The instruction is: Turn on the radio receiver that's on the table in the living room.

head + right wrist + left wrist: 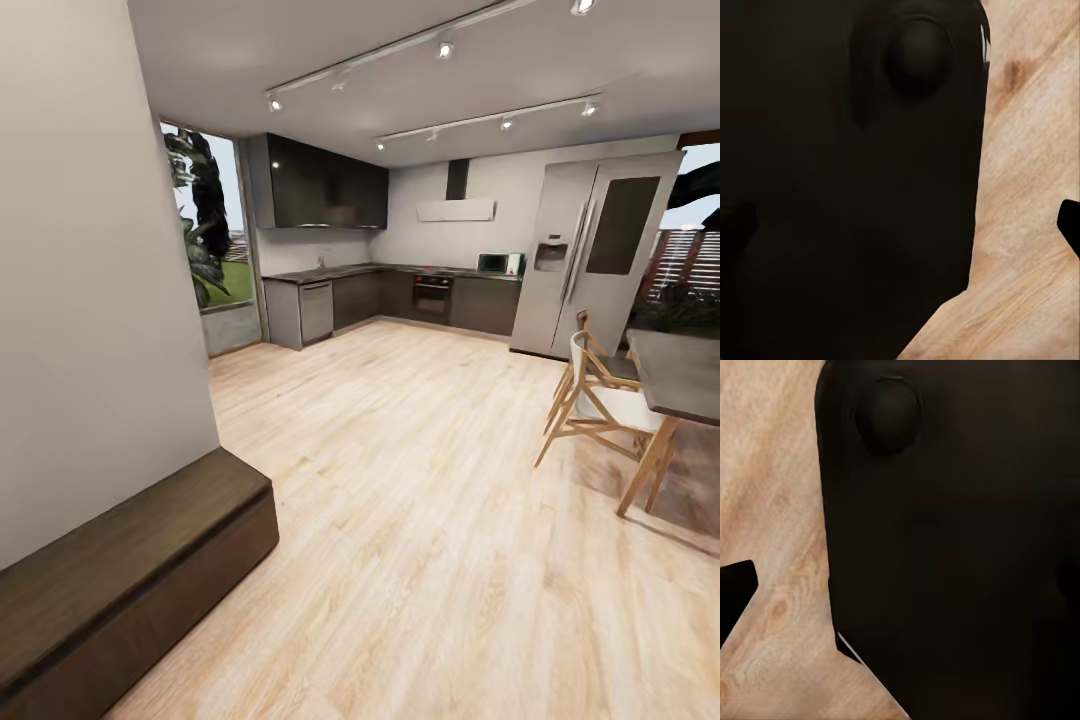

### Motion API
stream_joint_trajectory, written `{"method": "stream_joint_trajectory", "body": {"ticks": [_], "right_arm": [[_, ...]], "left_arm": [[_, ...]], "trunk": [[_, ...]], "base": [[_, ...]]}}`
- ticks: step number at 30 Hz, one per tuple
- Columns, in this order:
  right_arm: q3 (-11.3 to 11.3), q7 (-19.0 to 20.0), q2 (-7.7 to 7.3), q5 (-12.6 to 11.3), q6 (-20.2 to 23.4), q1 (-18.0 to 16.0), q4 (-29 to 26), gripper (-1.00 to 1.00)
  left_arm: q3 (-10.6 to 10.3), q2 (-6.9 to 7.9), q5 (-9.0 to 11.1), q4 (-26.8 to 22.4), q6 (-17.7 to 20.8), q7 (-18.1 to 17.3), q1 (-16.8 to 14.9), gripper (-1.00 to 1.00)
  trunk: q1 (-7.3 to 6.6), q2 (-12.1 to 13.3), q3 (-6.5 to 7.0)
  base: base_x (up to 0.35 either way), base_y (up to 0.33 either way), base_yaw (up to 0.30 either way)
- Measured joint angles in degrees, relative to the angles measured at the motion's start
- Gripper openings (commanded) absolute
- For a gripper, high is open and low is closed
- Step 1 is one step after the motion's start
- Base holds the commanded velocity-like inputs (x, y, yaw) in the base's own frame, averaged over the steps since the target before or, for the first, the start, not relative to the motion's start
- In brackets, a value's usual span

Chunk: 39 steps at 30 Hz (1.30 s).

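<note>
Dark and low, a wooden bench (130, 570) runs along the pale wall (90, 280) nearest the head camera. Light wood floor (420, 500) stretches toward a kitchen of dark cabinets (330, 185), a built-in oven (432, 297) and a steel fridge (590, 255). At the right stands a dark-topped dining table (685, 372) with wooden chairs (595, 400) — not the living room's worktop. Both wrist views show dark robot body over floor (772, 510); whether either arm's fingers are released or clenched, I cannot tell.
</note>
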Motion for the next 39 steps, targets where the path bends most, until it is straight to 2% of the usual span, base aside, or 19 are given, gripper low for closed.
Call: {"method": "stream_joint_trajectory", "body": {"ticks": [6,11,14,25,29,30,31,33,34,35,36,38,39], "right_arm": [[0.02,-0.28,1.92,0.03,-0.08,-1.96,-0.09,1.0],[0.09,-0.29,3.32,0.0,-0.08,-2.63,-0.08,1.0],[0.09,-0.32,3.33,0.0,-0.08,-2.64,-0.08,1.0],[0.26,-0.28,3.3,0.09,-1.05,-2.67,-0.99,1.0],[0.27,-0.23,2.24,0.09,-1.83,-2.79,-2.29,1.0],[0.12,-0.12,-0.17,0.09,-1.74,-2.83,-6.55,1.0],[0.11,-0.07,-1.4,0.13,-1.63,-3.13,-15.02,1.0],[0.06,-0.16,-2.93,0.1,-1.45,-3.33,-21.47,1.0],[0.04,-0.27,-3.62,0.11,-1.29,-4.02,-25.17,1.0],[0.03,-0.28,-3.81,0.13,-1.24,-4.49,-26.38,1.0],[0.05,-0.26,-4.18,0.32,-0.89,-6.04,-28.32,1.0],[0.08,-0.15,-4.71,1.38,1.33,-9.89,-29.74,1.0],[0.07,-0.14,-4.99,1.87,2.48,-11.37,-29.99,1.0]], "left_arm": [[-0.05,-1.93,0.08,0.01,-0.48,-0.08,1.94,1.0],[-0.08,-3.53,0.07,0.0,-1.14,-0.08,2.0,1.0],[-0.08,-4.34,0.08,0.0,-1.19,-0.08,2.0,1.0],[-0.12,-4.65,0.11,-0.06,-1.32,-0.08,2.0,1.0],[-0.37,-5.31,0.05,-0.87,-2.57,0.14,2.0,1.0],[-0.35,-5.34,-0.02,-5.67,-2.97,0.27,1.92,1.0],[-0.36,-5.3,-0.02,-9.21,-2.88,0.4,1.97,1.0],[-0.34,-5.18,0.03,-16.48,-1.0,1.13,1.91,1.0],[-0.31,-5.15,0.05,-22.3,3.04,2.18,1.55,1.0],[-0.3,-5.14,0.05,-25.11,4.99,2.6,1.39,1.0],[-0.28,-5.12,0.05,-30.79,10.51,3.53,0.5,1.0],[-0.28,-5.12,0.06,-39.83,17.15,4.2,-2.47,1.0],[-0.28,-5.14,0.05,-42.83,18.57,4.33,-3.71,1.0]], "trunk": [[0.01,0.01,0.0],[0.01,0.01,0.0],[0.01,0.01,0.0],[0.01,0.01,0.01],[0.01,0.01,0.01],[0.01,0.01,0.01],[0.0,0.01,0.02],[0.01,0.01,0.02],[0.01,0.01,0.02],[0.01,0.01,0.02],[0.01,0.02,0.02],[0.0,0.02,0.02],[0.01,0.02,0.03]], "base": [[0.0,0.0,0.0],[0.0,0.0,0.0],[0.0,0.0,0.0],[0.0,0.0,0.0],[0.0,0.0,0.0],[0.0,0.0,0.0],[0.0,0.0,0.0],[0.0,0.0,0.0],[0.0,0.0,0.0],[0.0,0.0,0.0],[0.0,0.0,0.0],[0.0,0.0,0.0],[0.0,0.0,0.0]]}}
